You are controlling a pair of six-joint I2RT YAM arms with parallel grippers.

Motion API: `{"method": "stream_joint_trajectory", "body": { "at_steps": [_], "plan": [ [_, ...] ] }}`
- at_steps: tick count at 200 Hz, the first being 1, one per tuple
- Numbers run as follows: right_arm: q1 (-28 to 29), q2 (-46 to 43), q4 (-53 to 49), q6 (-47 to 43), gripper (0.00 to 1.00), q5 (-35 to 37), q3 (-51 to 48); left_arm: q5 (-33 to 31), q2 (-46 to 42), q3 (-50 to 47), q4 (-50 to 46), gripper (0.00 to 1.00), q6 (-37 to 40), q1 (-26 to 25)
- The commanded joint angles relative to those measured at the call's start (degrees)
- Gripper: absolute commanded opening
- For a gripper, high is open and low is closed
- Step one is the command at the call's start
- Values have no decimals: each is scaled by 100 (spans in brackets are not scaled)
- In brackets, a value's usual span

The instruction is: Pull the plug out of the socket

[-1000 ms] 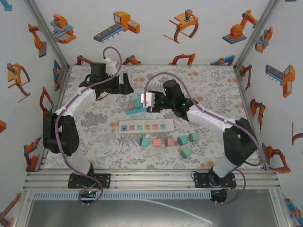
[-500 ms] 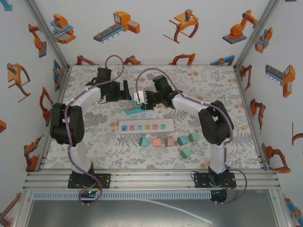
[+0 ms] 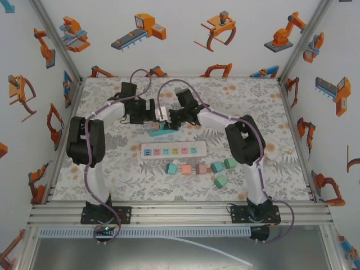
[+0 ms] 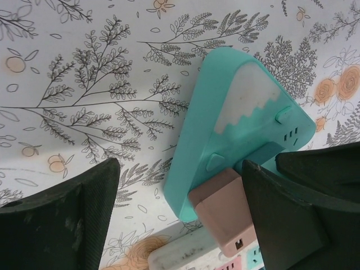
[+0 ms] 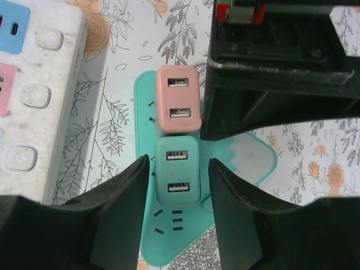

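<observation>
A teal triangular socket (image 3: 160,127) (image 4: 242,112) (image 5: 171,236) lies flat on the table with a pink plug (image 4: 225,211) (image 5: 177,101) and a teal plug (image 5: 177,171) standing in it side by side. My left gripper (image 3: 151,111) (image 4: 180,163) is open and straddles the socket's corner. Its right finger (image 4: 292,214) is against the pink plug, and its left finger (image 4: 56,219) is well clear. My right gripper (image 3: 167,118) (image 5: 179,174) is open, one finger on each side of the teal plug with a thin gap on both sides.
A white power strip (image 3: 173,150) (image 5: 34,95) (image 4: 185,247) lies just in front of the socket. Several loose plugs (image 3: 185,169) sit in a row nearer me, with teal ones (image 3: 222,166) to the right. The left gripper's black body (image 5: 270,67) crowds the pink plug.
Both arms have come down over the socket, the left almost straight and the right from the right. Both sets of jaws have narrowed, the left markedly.
</observation>
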Motion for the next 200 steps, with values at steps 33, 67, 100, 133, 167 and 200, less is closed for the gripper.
{"method": "stream_joint_trajectory", "body": {
  "at_steps": [33, 67, 100, 133, 167, 200],
  "plan": [
    [-25, 203, -458, -136, 36, -383, 497, 84, 314, 242, -241, 77, -239, -121],
    [-26, 225, -648, -183, 29, -437, 695, 39, 488, 323, -367, 77, -209, -201],
    [-26, 199, -761, -201, 25, -390, 837, -281, 667, 477, -637, 77, -149, -244],
    [-26, 166, -760, -159, 24, -387, 883, -532, 914, 666, -971, 78, -79, -309],
    [-35, 122, -672, -139, 24, -305, 859, -717, 1110, 739, -1178, 72, 187, -441],
    [-74, 17, -498, 17, 24, -413, 823, -992, 1301, 807, -1392, 68, 454, -549]
  ]
}}
